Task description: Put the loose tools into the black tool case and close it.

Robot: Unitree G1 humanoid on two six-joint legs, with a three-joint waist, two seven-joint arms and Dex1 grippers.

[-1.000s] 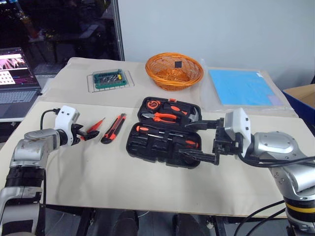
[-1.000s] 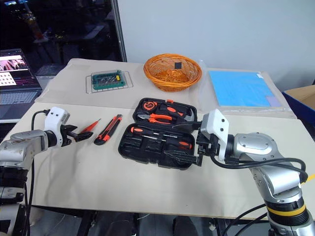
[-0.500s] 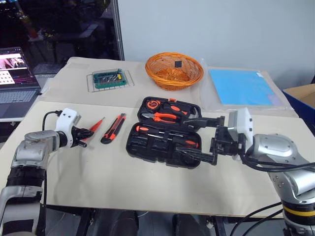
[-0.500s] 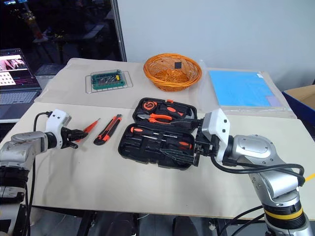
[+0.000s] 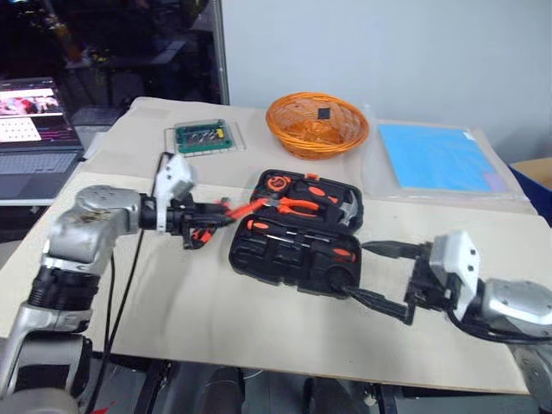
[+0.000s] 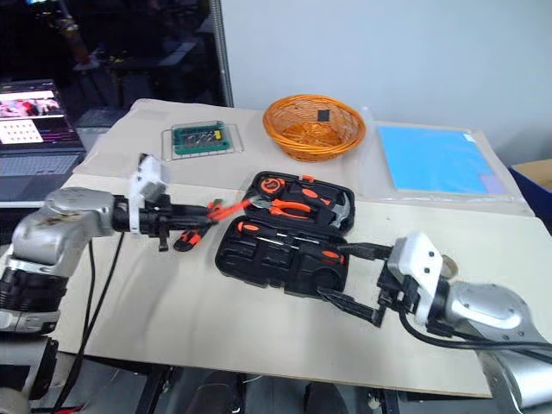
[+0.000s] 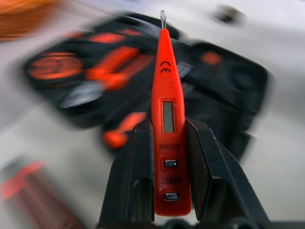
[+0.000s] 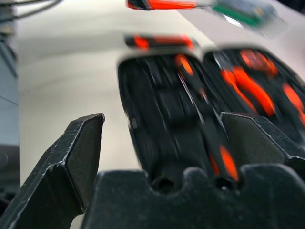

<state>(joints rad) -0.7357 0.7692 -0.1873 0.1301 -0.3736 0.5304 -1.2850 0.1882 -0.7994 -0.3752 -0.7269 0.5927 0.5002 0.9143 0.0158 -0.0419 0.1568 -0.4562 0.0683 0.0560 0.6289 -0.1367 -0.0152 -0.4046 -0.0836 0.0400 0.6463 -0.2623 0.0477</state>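
Left eye view shows the worktop [image 5: 259, 319] carrying the black tool case [image 5: 293, 233], lying open so its slots can take tools. Just beside its near corner hovers the right gripper [image 5: 384, 278], spread wide and empty. The left gripper [image 5: 211, 220] pinches the small orange screwdriver [image 7: 167, 109] by its handle, tip toward the case, presumably for slotting. The utility knife [image 6: 185, 239] lies on the worktop beneath that gripper.

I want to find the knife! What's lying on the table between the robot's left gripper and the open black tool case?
The orange-and-black utility knife lies there, just below the left gripper, beside the open black plastic tool case, in the right eye view.
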